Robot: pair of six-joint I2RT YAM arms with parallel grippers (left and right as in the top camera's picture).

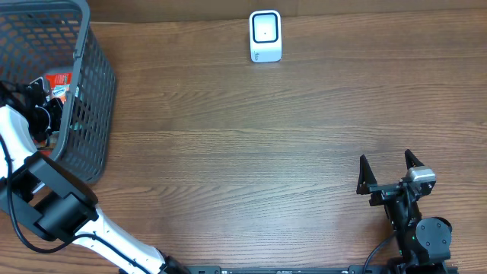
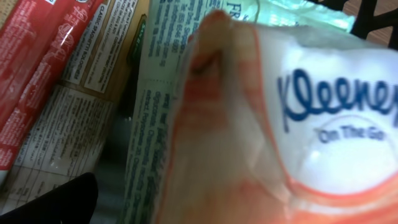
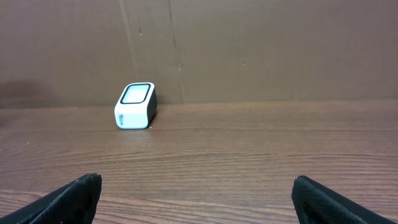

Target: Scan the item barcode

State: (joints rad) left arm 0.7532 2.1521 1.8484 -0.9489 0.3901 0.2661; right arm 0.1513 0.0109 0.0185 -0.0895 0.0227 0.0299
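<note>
i was looking at a brown wood-grain table (image 1: pixel 228 152). a grey mesh basket (image 1: pixel 95 91) stood on its far left corner, and a small white scanner (image 1: pixel 265 36) sat at the far edge.

From overhead, loses the basket (image 1: pixel 91 99) past the left and far edges, and cannot make out the left gripper (image 1: pixel 42 95) fingertips among the packets behind its mesh. At the left wrist, gets the tissue pack (image 2: pixel 298 124) blurred and cropped right and near, the red packet (image 2: pixel 31 68) cropped left. Catches only the tips of the right gripper (image 3: pixel 198 190) at the near edge.
</note>
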